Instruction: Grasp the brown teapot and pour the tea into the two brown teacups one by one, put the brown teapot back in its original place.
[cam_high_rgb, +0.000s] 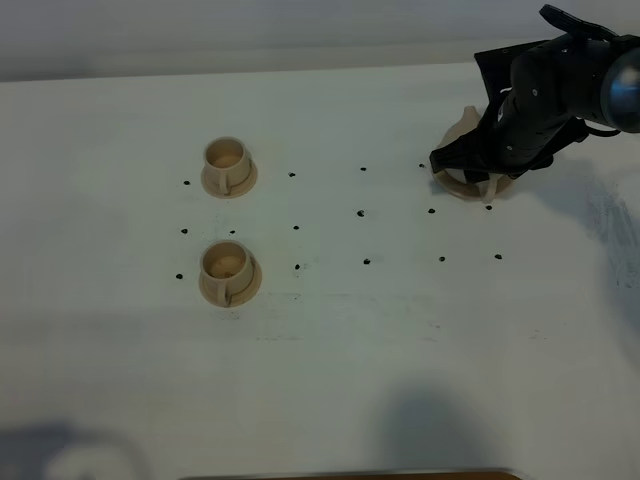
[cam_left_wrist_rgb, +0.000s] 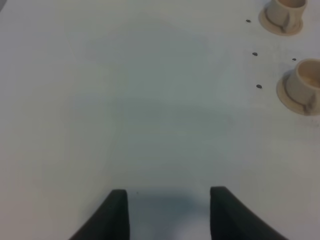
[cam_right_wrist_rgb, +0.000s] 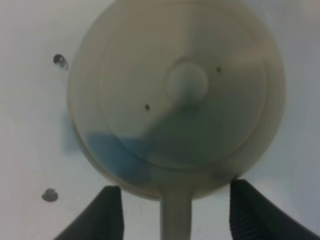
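White counter is carrying everything. My right arm is reaching over its far right side and covering most of the teapot in the high view. The teapot is sitting upright there, well apart from the cups. Its lid is sitting on with the knob centred, so the contents are hiding from me; can't tell what's inside. My right tool is hanging straight above it, fingers standing apart and straddling the loop handle. A gap is showing on each side, so it's clamping nothing. Can't separate a coaster from the pot's base in any view.

My left tool is hovering over bare counter, fingers spread, nothing between them, both cups well apart from it.

Two cups are standing on the left half, one behind the other: far cup, near cup. Both are sitting upright, mouths up, each on its own saucer, handles facing the near edge. Insides are reading plain tan; can't tell if any liquid is in them.

Small black dots are lying in rows between the cups and the teapot.
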